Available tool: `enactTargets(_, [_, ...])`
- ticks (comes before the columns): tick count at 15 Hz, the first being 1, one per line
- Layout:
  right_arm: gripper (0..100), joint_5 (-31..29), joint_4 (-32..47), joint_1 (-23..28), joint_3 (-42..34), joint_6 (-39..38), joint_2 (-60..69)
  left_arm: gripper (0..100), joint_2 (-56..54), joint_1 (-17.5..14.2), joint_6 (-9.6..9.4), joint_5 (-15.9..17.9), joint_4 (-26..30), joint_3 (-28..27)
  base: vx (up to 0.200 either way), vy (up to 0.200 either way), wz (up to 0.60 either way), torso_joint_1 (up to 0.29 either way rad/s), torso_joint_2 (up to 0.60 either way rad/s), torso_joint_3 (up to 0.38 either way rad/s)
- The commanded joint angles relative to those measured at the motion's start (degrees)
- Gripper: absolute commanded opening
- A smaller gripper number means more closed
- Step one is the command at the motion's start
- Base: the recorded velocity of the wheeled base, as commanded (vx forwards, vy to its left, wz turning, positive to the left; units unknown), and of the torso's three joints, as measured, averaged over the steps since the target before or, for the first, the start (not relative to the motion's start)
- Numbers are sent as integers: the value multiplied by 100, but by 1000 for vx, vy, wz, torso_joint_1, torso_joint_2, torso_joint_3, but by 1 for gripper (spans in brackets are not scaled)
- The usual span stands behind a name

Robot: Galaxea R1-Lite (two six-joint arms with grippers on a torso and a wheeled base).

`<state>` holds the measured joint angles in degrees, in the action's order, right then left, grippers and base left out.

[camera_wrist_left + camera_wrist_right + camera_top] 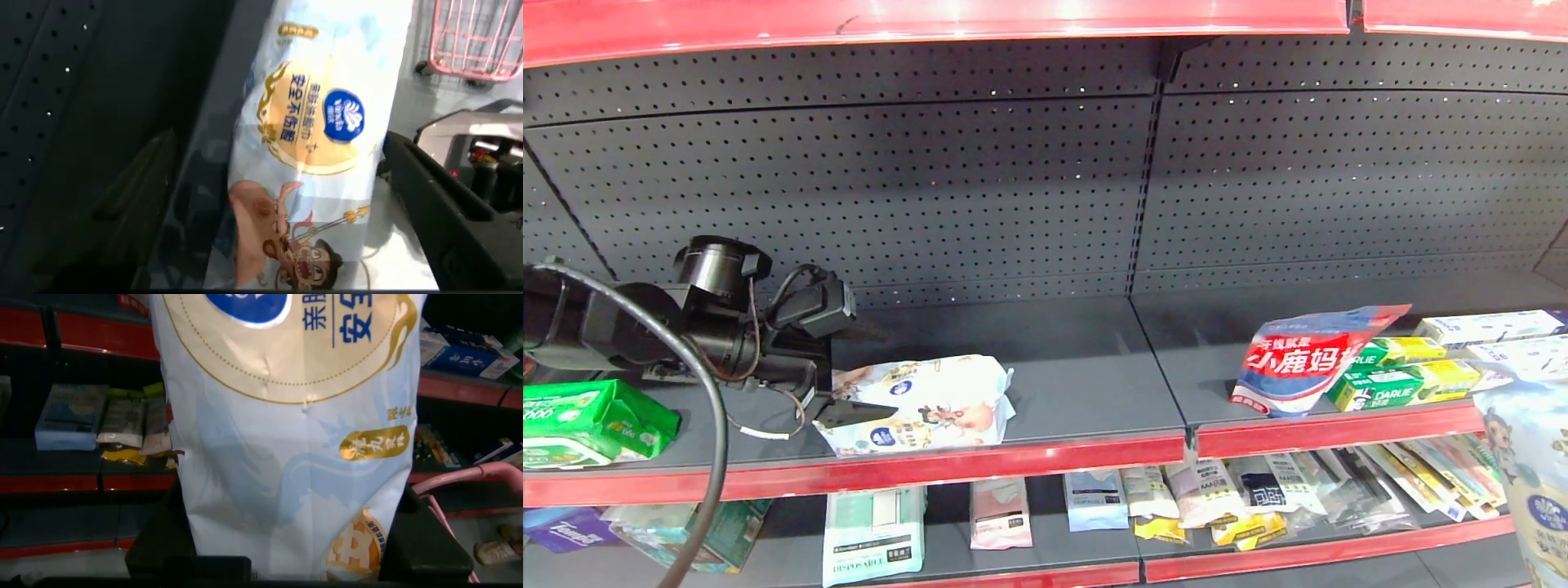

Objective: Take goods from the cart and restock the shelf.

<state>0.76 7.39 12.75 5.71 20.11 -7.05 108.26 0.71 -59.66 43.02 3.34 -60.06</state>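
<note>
On the grey shelf (1086, 367), flat on its side just behind the red front strip: a white lying pouch (931, 404) with cartoon print.

Well left of the lying pouch, on the same board: a green pack (596, 420).

Just left of the lying pouch, reaching over its left end: the left tool (854, 408), released and spread wide to either side of the pouch, with one black finger (441, 216) alongside the pouch's edge.

Beyond the lying pouch in the left wrist view: a pink cart (478, 41) down on the floor.

Below the lying pouch, on the next board down: small flat packets (1001, 513) in a row.

Well right of the lying pouch, past the seam between the shelf boards: a red-and-white bag (1307, 359) propped against green boxes (1405, 377).

Farthest right of the lying pouch, off the shelf and in front of it: a held pouch (1531, 474) with the same white print, upright. Clenched from both sides by the right tool (290, 543), with a black fingertip (163, 535) pressed to each flank.
</note>
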Motion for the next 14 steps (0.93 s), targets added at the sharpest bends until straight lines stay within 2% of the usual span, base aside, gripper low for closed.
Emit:
enactTargets(1, [0,4,0,-1,1,1,-16,100,-174,26,165,5,70,-23,0,0,0,0,0,0])
enactTargets(3, [0,4,0,-1,1,1,-16,100,-209,87,420,31,44,-85,0,0,0,0,0,0])
enactTargets(5, [0,4,0,-1,1,1,-16,100,-218,87,824,22,-53,-137,0,0,0,0,0,0])
enactTargets(6, [0,4,0,-1,1,1,-16,100,-218,87,956,13,-132,-137,0,0,0,0,0,0])
enactTargets(7, [0,4,0,-1,1,1,-42,100,-271,70,1492,-224,-668,-76,0,0,0,0,0,0])
enactTargets(8, [0,4,0,-1,1,1,-51,100,-280,61,1730,-400,-967,-23,0,0,0,0,0,0])
enactTargets(9, [0,12,0,-10,1,1,-60,100,-280,61,2266,-769,-1688,144,0,0,0,0,0,0])
enactTargets(10, [0,12,0,-10,1,1,-78,100,-288,105,2969,-1419,-2698,425,0,0,0,0,0,0])
enactTargets(11, [0,12,0,-10,1,1,-78,100,-288,167,3365,-1876,-3208,583,0,0,0,0,0,0])
enactTargets(12, [0,4,0,8,1,1,-51,100,-306,378,4428,-3458,-4307,988,0,0,0,0,0,0])
enactTargets(13, [0,4,0,8,1,1,-69,100,-420,527,4955,-4188,-4570,1207,0,0,0,0,0,0])
enactTargets(14, [0,4,0,8,1,1,-95,100,-728,588,5281,-4276,-4509,1454,0,0,0,0,0,0])
